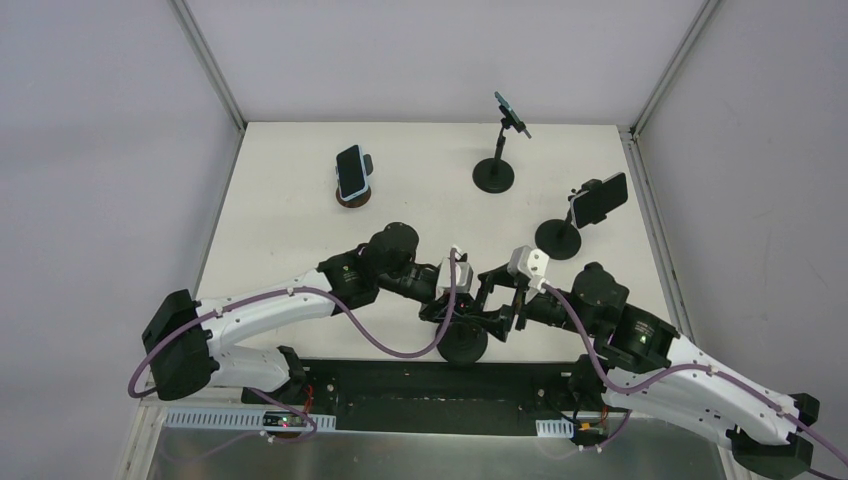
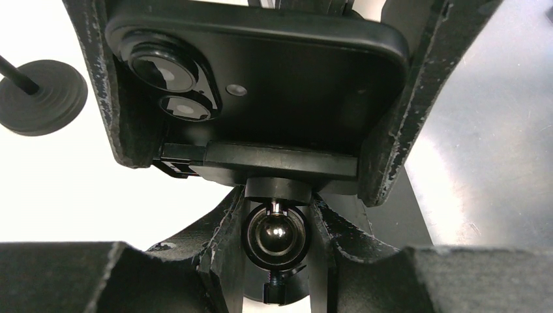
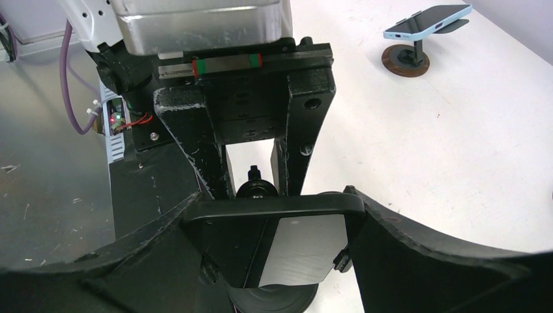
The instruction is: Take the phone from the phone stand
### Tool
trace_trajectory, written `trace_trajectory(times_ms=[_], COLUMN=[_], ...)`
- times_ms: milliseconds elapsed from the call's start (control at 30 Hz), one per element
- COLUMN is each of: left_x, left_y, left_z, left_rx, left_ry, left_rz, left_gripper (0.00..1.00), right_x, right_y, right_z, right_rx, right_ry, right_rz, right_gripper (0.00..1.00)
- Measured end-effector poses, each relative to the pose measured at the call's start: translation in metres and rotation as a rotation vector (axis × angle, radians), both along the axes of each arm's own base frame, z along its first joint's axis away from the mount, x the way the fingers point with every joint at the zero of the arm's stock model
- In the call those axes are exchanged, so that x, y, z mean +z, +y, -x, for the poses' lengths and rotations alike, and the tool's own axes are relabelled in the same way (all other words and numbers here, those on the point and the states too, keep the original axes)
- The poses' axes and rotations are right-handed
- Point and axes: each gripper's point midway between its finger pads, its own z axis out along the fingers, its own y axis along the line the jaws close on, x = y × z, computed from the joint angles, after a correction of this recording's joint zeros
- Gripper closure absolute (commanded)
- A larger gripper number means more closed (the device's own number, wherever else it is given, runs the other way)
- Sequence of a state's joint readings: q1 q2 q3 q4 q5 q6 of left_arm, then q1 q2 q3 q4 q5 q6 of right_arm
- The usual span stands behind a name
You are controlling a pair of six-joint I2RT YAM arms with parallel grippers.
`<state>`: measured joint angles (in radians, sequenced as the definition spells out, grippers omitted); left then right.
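A black phone [image 2: 293, 85] sits in the clamp of a black phone stand [image 2: 280, 163] at the table's near middle. The stand's round base [image 1: 462, 343] shows in the top view. My left gripper [image 2: 275, 215] is shut on the stand's ball joint [image 2: 275, 236] just under the clamp. From the opposite side my right gripper [image 3: 274, 222] is shut on the phone [image 3: 306, 254], one finger against each long edge. In the top view both grippers, left [image 1: 455, 300] and right [image 1: 503, 298], meet over the base and hide the phone.
Three other stands hold phones: a light-blue phone on a brown base [image 1: 352, 172] at the back left, a tall black stand [image 1: 493, 175] at the back centre, and a black stand [image 1: 558, 240] at the right. The table's near edge and a metal tray lie just in front of the held stand.
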<state>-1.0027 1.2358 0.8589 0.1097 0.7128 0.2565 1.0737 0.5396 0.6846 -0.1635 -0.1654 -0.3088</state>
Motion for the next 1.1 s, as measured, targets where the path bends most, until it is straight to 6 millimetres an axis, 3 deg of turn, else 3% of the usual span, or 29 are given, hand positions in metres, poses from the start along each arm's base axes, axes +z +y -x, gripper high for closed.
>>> trace_trajectory(times_ms=[600, 1100], left_x=[-0.017, -0.004], left_y=[-0.011, -0.019], left_z=[0.001, 0.001], left_rx=[-0.028, -0.038], left_ry=[0.003, -0.029], left_rz=[-0.064, -0.03], left_gripper=[1.0, 1.0], right_x=[-0.01, 0.012], right_y=[-0.011, -0.016], right_z=[0.001, 0.001], right_rx=[-0.012, -0.01], right_ry=[-0.012, -0.051], right_rz=[0.052, 0.074], right_gripper=[1.0, 1.0])
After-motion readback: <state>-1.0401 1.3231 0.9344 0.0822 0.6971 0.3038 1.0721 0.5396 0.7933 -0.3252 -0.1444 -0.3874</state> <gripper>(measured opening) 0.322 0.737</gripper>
